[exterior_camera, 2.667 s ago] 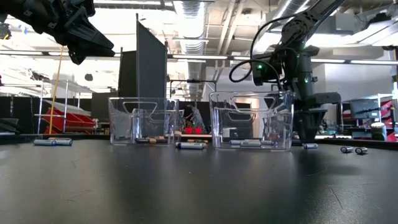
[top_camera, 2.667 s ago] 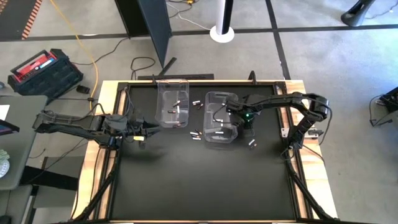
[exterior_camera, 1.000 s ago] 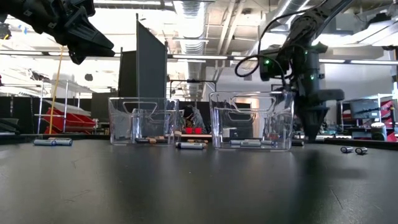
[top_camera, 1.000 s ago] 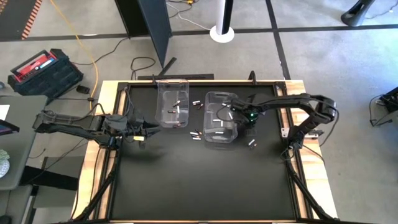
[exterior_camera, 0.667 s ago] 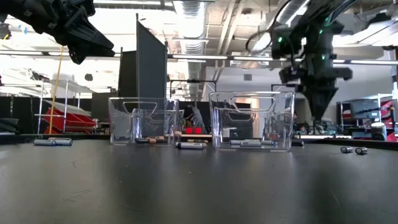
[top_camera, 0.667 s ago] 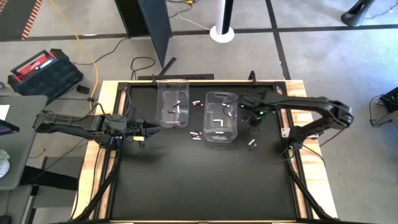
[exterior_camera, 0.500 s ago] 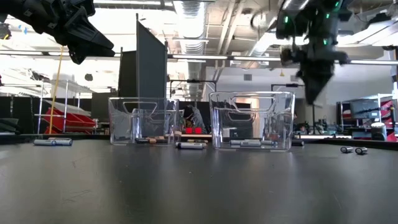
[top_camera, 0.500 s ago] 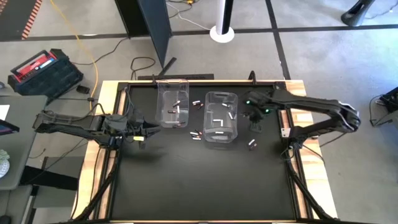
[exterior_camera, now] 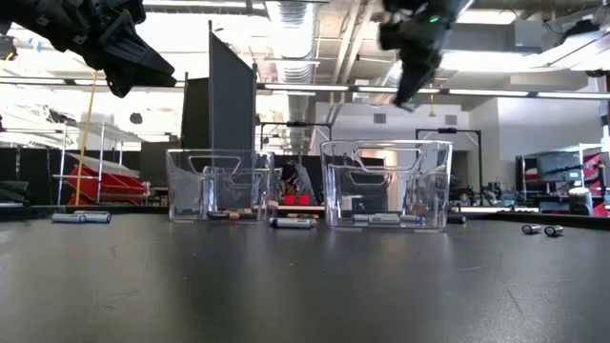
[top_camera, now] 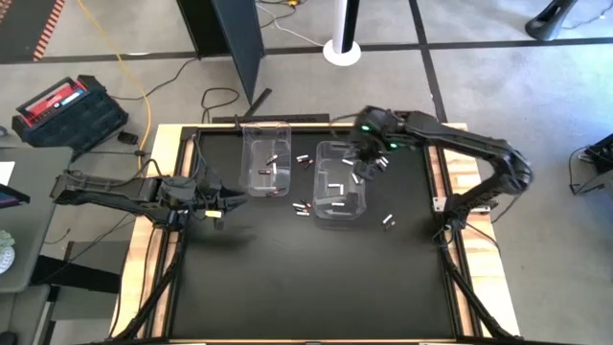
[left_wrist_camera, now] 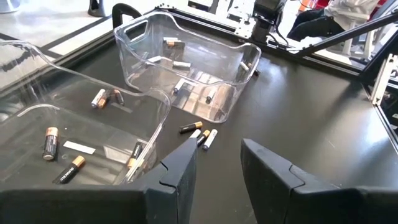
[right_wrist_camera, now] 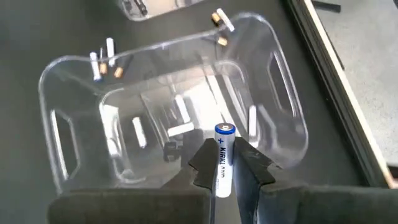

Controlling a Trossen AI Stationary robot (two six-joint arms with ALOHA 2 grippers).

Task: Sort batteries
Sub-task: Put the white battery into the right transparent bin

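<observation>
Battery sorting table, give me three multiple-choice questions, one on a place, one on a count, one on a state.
1. Where is the right pincer?
A. above the right-hand bin
B. resting on the table
C. inside the left-hand bin

2. How many clear bins are on the table?
A. one
B. two
C. four

3. What is the right pincer doing?
A. open and empty
B. shut on a battery
C. gripping a bin wall

Answers:
1 A, its wrist view looks down into the right-hand bin.
2 B, that bin and the left-hand bin stand side by side.
3 B, a white and blue battery sits between its fingers.
</observation>
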